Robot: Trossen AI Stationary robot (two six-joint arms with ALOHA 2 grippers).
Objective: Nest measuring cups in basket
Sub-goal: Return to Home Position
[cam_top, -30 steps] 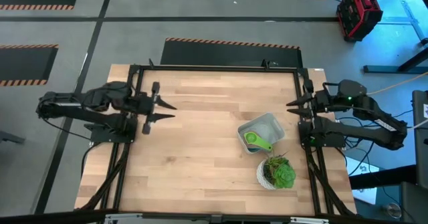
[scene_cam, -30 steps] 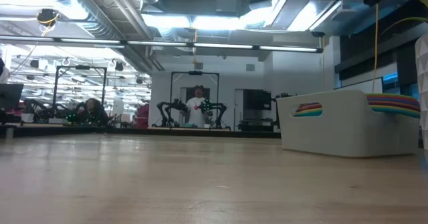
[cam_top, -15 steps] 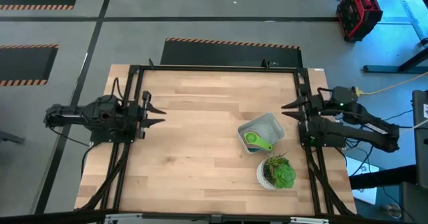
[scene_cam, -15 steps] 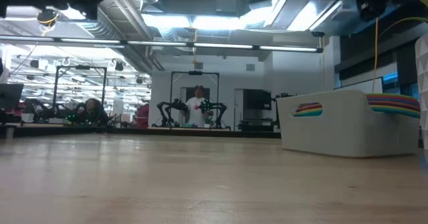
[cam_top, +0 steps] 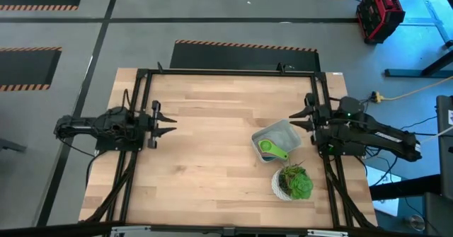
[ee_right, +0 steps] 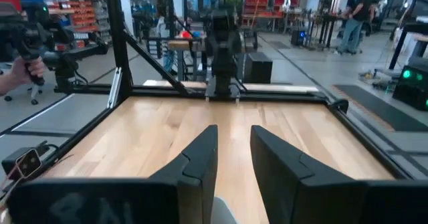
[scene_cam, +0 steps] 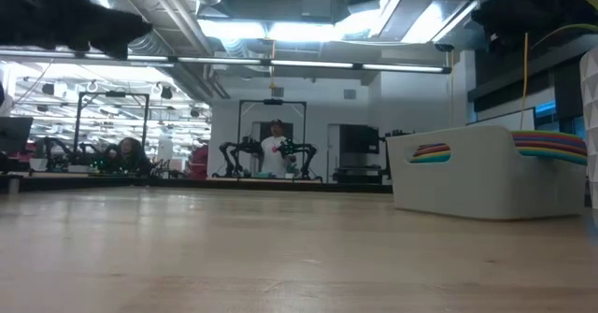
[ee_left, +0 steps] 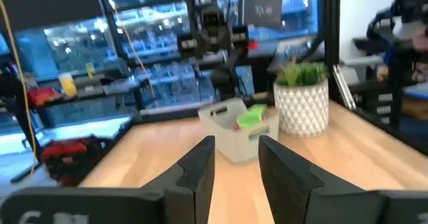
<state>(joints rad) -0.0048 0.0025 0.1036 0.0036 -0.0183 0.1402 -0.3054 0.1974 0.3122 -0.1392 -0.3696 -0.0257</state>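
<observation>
Light-gray plastic, shallow and round-cornered, the basket (cam_top: 284,131) sits askew on the right half of the wooden table (cam_top: 205,166). Inside it the measuring cups (cam_top: 267,149) lie nested, a bright green one on top; from table height their rims show as coloured bands. A white pot with a green plant (cam_top: 292,182) stands just beside it. The right gripper (cam_top: 297,118) hovers near the basket, fingers apart and empty. The left gripper (cam_top: 174,124) hangs by the table's left edge, fingers likewise apart.
</observation>
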